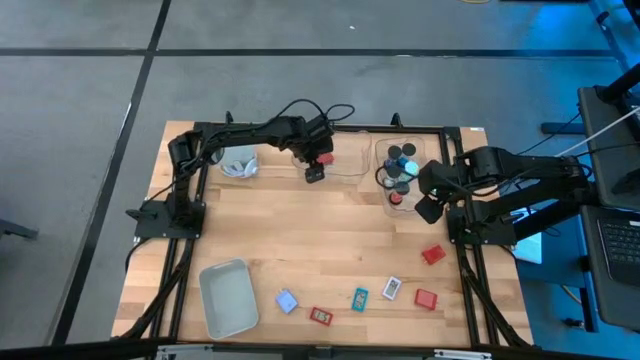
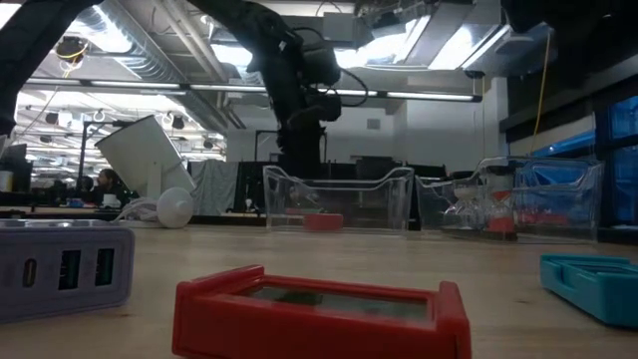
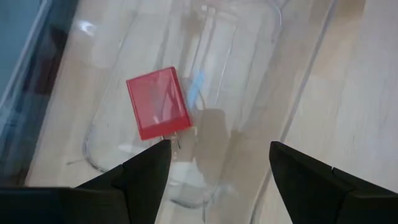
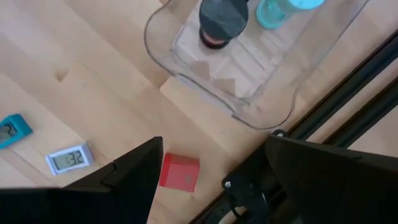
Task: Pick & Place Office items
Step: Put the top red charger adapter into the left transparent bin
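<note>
The left gripper point(image 1: 316, 165) hangs over a clear bin point(image 1: 345, 160) at the far edge of the table point(image 1: 300, 240), its fingers point(image 3: 146, 174) spread apart and holding nothing. Below them, on the bin's floor, lies a flat red card point(image 3: 157, 102); the low view shows it as a red piece point(image 2: 321, 221) resting inside the clear walls. The right gripper point(image 1: 428, 203) is moving just beside a second clear bin point(image 1: 385, 185) on the right, which holds several stubby cylinders point(image 1: 402, 160) in black, blue and teal; its fingers point(image 4: 134, 171) are also spread and empty. From its wrist view, a black cylinder point(image 4: 222, 18) and a teal one point(image 4: 277, 11) stand in that bin, and a red block point(image 4: 180, 172) sits on the wood near the frame. Along the near side of the table lie a pale blue block point(image 1: 287, 301), a red card point(image 1: 321, 316), a teal card point(image 1: 359, 297), a white card point(image 1: 392, 288) and two more red blocks point(image 1: 426, 299). A grey-white tray point(image 1: 228, 297) sits at the near left.
</note>
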`<state>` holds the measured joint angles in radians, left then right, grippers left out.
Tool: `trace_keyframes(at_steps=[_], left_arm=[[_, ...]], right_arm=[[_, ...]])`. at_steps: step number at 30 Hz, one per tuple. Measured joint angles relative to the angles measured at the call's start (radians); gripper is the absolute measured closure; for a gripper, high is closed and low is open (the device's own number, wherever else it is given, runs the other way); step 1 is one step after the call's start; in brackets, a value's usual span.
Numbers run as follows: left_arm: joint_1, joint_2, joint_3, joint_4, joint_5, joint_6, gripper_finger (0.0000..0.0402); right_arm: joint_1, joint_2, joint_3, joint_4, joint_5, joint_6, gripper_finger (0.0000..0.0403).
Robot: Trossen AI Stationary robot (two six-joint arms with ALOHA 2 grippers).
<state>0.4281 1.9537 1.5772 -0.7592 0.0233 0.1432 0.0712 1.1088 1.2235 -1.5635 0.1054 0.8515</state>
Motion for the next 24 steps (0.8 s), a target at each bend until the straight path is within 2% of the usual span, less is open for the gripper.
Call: trace_keyframes(at_steps=[4,10,16,24], left_arm=[[-0.018,-0.047,-0.001,-0.009,-0.003,0.0,0.0143],[-0.07,-0.178,-0.001,-0.03,-0.001,-0.038,0.0154],[-0.15,-0.311,-0.001,-0.064,-0.002,-0.087,0.0155],[-0.241,-0.418,0.0,-0.057,-0.038,-0.139,0.0155]], right_arm=[[0.037,0.0,-0.036,0.002,-0.05,-0.051,0.0112],[0.152,-0.001,-0.157,0.028,-0.069,-0.189,0.0112],[0.25,0.0,-0.294,0.166,-0.094,-0.313,0.0112],[0.318,0.0,-0.453,0.3,-0.144,-0.332,0.0112]])
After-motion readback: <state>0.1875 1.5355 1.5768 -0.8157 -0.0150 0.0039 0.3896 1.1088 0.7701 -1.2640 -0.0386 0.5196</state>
